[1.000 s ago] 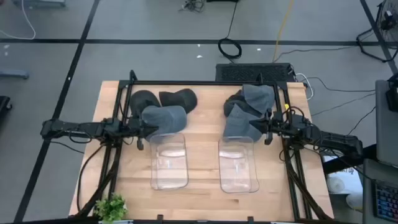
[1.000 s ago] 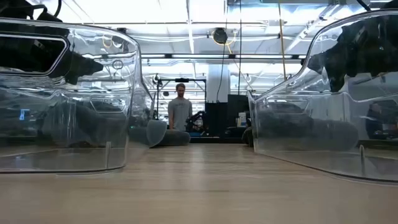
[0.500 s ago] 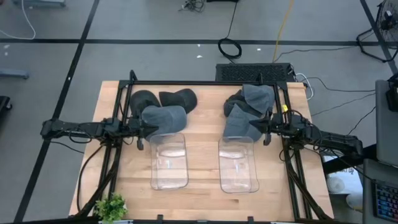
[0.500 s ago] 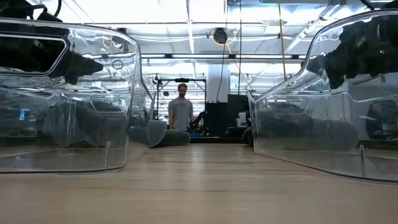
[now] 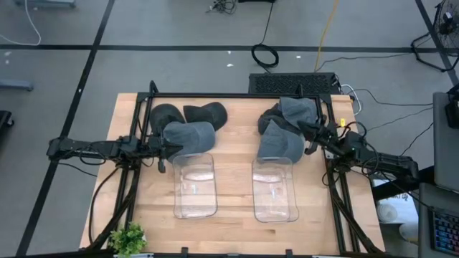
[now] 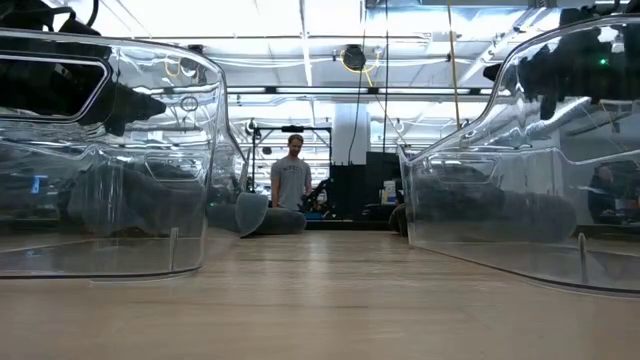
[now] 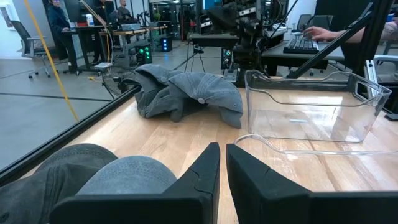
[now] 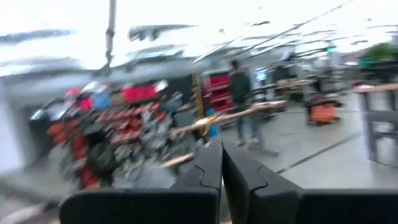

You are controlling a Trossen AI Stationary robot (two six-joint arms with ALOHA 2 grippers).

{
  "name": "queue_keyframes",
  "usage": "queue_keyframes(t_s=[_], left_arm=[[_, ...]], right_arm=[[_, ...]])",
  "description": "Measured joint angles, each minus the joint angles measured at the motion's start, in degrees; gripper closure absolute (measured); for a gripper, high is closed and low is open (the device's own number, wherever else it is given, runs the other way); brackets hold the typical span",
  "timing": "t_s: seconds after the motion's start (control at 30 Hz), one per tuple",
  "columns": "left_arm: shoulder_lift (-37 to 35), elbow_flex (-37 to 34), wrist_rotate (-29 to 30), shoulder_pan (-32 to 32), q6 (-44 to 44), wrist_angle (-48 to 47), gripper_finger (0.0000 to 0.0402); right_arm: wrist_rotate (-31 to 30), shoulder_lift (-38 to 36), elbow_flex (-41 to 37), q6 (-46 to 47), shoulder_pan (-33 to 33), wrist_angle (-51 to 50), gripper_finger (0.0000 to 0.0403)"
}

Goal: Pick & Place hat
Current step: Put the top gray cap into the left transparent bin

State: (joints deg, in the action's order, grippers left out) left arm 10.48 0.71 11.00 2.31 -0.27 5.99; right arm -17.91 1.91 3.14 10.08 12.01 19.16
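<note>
Three hats lie on the table's far left: two dark ones [image 5: 166, 115] [image 5: 206, 112] and a grey hat [image 5: 192, 135]. My left gripper [image 5: 173, 148] is shut at that grey hat's left edge; in its wrist view the gripper [image 7: 222, 152] has the grey hat [image 7: 106, 177] beside one finger. On the far right lies a pile of grey hats [image 5: 290, 111], with one grey hat [image 5: 278, 142] in front of it. My right gripper [image 5: 304, 130] is shut, beside that hat and the pile. Its wrist view [image 8: 221, 158] shows only the blurred room. My left gripper has nothing between its shut fingers. One finger [image 7: 202, 171] lies level beside the grey hat's crown [image 7: 134, 174], coming from the table's left. Whether it touches the hat cannot be told. The hat rests on the table.
Two clear plastic bins [image 5: 195, 185] [image 5: 275, 188] stand side by side on the near half of the table. A black frame [image 5: 229, 95] runs along the far edge and both sides. A small plant [image 5: 129, 238] sits at the near left corner. A person [image 6: 292, 185] stands in the room behind.
My right gripper has swung toward the table's far edge and risen, tipping so that its wrist camera now looks into the room. The grey hat in front of the pile has stayed on the table. The left arm has kept still.
</note>
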Motion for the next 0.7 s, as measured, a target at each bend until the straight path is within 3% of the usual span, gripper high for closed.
queue_keyframes(t_s=[0.1,0.3,0.53,0.63,0.7], left_arm=[[0.00,0.00,0.01,0.00,0.00,0.08,0.0364],[-0.01,0.00,0.00,0.00,0.01,0.15,0.0364],[0.00,0.00,0.00,-0.04,0.00,0.14,0.0364],[0.00,0.00,0.02,-0.04,0.00,0.16,0.0364],[0.00,0.00,0.00,-0.04,0.00,0.17,0.0364]], right_arm=[[-0.13,0.02,0.00,3.55,0.00,-1.13,0.0403],[10.72,1.98,0.02,7.48,-0.02,1.08,0.0397],[16.55,7.05,0.02,5.57,-0.09,12.66,0.0339],[15.89,9.99,0.02,0.92,-0.13,16.91,0.0326],[10.39,12.20,0.03,-3.43,-0.13,17.38,0.0324]])
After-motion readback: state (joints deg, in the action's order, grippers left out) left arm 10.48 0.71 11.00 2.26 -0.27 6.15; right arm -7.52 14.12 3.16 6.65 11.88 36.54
